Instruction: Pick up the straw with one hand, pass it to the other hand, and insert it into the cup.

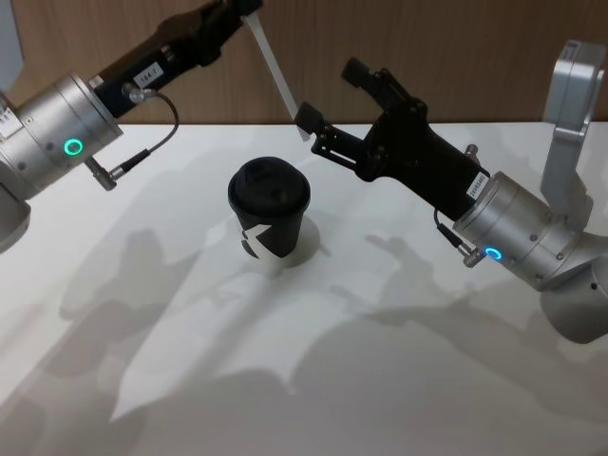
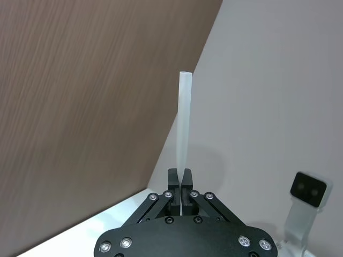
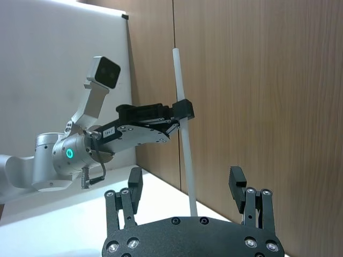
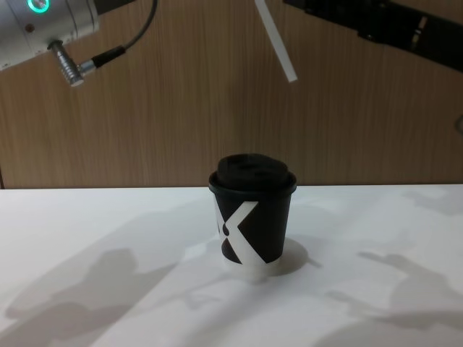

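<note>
My left gripper (image 1: pixel 245 9) is raised at the back left and shut on the upper part of the straw (image 1: pixel 277 76), a thin white-translucent tube slanting down to the right. In the left wrist view the gripper (image 2: pixel 181 182) pinches the straw (image 2: pixel 182 123) near one end. My right gripper (image 1: pixel 332 95) is open and empty, its fingertips just short of the straw's lower end; in the right wrist view the straw (image 3: pixel 187 171) appears between its spread fingers (image 3: pixel 134 184), touching neither. The black lidded cup (image 1: pixel 271 223) with a white K mark stands upright on the table below them, and its side faces the chest view (image 4: pixel 253 220).
The white table (image 1: pixel 190 361) spreads around the cup. A brown wood-panel wall (image 4: pixel 145 108) rises right behind the table. Both arms hang above the table's back half.
</note>
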